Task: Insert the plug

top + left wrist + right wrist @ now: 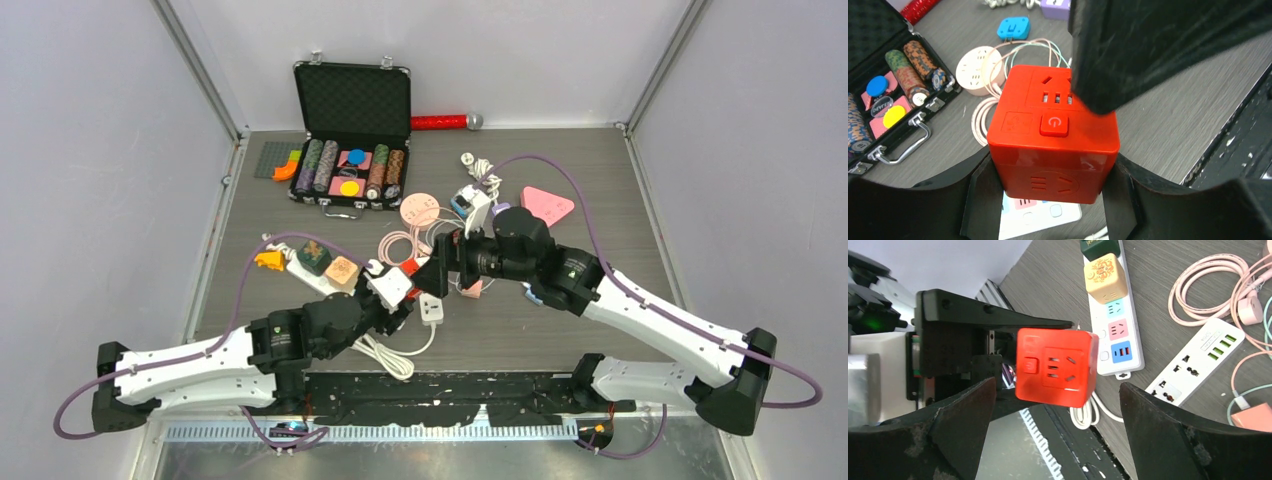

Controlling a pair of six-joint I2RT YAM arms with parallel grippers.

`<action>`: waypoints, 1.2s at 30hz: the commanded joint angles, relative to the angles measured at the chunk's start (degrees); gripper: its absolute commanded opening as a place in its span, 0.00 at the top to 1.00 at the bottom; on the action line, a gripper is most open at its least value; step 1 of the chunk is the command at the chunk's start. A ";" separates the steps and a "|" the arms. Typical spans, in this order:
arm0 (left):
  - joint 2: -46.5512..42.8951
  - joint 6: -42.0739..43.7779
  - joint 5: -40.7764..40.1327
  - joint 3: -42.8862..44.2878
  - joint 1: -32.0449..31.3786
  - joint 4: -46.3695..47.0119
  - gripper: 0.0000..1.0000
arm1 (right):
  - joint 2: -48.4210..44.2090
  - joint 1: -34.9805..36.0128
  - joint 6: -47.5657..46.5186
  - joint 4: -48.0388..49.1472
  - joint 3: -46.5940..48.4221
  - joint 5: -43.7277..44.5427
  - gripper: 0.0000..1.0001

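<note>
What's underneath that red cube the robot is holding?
Under the red socket cube, clamped in the left gripper, part of a white power strip shows, with pink and blue panels. The cube and gripper hide the rest.

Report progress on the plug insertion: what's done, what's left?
Done: the red cube adapter is held aloft, clamped in the left gripper. In hand: the right gripper is open, its fingers either side of the cube without touching it. Left: seating it in the white power strip, whose blue and pink sockets are free; the cube is not inserted yet.
</note>
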 commanded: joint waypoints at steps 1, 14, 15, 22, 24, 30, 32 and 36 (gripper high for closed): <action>2.08 -0.27 1.01 4.50 0.23 -1.19 1.00 | 2.33 3.28 -7.90 -3.81 5.15 4.46 0.02; 3.75 -0.30 3.86 6.10 0.18 -0.58 1.00 | 8.56 5.30 -8.16 -3.12 5.46 0.60 0.06; 3.98 -0.30 4.06 6.35 0.21 -0.97 1.00 | 8.66 5.30 -8.03 -3.01 5.37 0.74 0.12; 5.66 -1.67 2.83 8.33 0.26 -4.39 0.78 | 9.17 5.30 -7.11 -2.51 5.25 2.89 0.60; 5.66 -2.76 1.62 9.39 0.24 -6.39 0.42 | 9.41 5.27 -7.35 -2.98 5.67 4.24 0.84; 2.76 -8.65 -4.56 11.75 0.20 -16.65 0.00 | 11.10 5.25 -8.50 -3.88 6.29 8.79 0.95; 0.13 -11.41 -7.80 11.75 0.19 -20.39 0.00 | 12.34 5.23 -9.22 -3.91 6.27 9.98 0.95; -5.78 -17.61 -15.75 11.57 0.28 -26.43 0.00 | 16.17 5.29 -11.40 -1.88 6.65 8.68 0.95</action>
